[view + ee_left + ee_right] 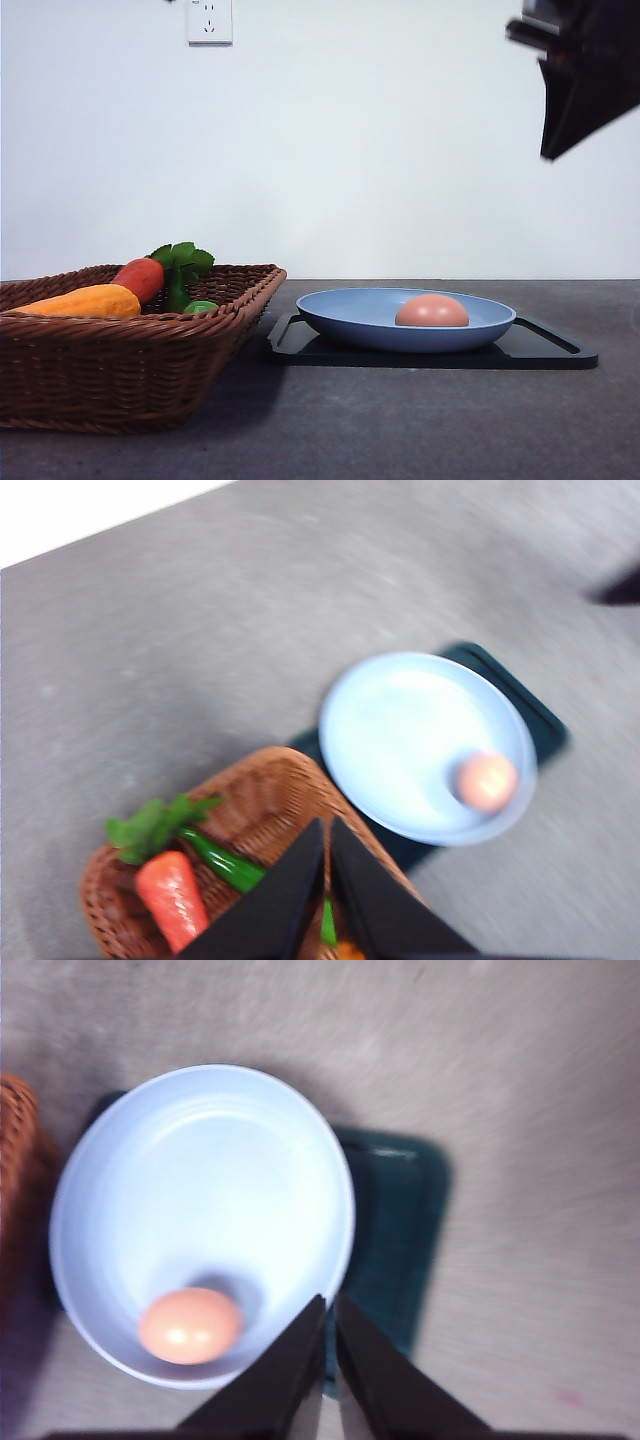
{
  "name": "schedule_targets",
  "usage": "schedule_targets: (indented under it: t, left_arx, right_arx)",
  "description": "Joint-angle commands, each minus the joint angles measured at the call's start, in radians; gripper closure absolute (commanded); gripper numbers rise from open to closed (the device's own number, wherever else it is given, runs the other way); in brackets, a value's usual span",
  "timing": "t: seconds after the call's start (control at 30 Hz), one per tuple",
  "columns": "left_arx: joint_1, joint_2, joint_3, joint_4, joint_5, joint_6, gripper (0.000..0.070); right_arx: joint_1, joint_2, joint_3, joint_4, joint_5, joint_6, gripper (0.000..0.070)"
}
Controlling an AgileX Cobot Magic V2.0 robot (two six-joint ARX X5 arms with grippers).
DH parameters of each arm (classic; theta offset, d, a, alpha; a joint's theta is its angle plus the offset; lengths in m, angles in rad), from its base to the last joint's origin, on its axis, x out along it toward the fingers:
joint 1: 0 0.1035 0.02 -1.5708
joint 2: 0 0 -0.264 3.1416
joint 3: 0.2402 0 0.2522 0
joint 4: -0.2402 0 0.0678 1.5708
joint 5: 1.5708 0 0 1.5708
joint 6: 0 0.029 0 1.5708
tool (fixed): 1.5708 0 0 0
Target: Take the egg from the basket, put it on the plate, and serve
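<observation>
The egg (pixel 191 1325) already lies in the light-blue plate (pixel 150 1160), near its rim, at about ten o'clock from the right gripper (pixel 328 1305), whose jaws are pressed together and empty; its long axis runs along the jaws' line. The left gripper (pixel 326 825), jaws likewise together, hangs over the wicker basket (pixel 120 365), farther from the egg. Beyond, the plate sits on a black tray (pixel 540 350) on the grey surface (pixel 400 430), a white wall (pixel 380 140) behind.

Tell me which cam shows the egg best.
Right wrist view: the egg sits large and whole near the plate rim, seen from above. Front view has its lower part hidden behind the rim. Left wrist view shows it smaller and blurred.
</observation>
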Motion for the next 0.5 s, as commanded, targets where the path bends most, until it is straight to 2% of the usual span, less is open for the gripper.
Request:
schedule_targets:
  t: [0.0,0.13,0.23,0.47]
  left_arx:
    - [0.009,-0.006,-0.029,0.039,-0.001,-0.026,0.07]
    - [0.043,-0.08,-0.185,0.16,-0.011,-0.032,0.07]
    - [0.05,-0.177,-0.333,0.268,-0.066,-0.051,0.07]
    - [0.051,-0.485,-0.652,0.449,-0.135,-0.103,0.07]
  right_arx:
    - [0.04,-0.03,0.008,-0.001,0.101,-0.028,0.07]
    - [0.141,-0.133,-0.055,0.059,0.253,-0.028,0.07]
    - [0.209,-0.235,-0.158,0.157,0.347,-0.028,0.07]
    - [0.296,-0.499,-0.497,0.442,0.433,-0.028,0.07]
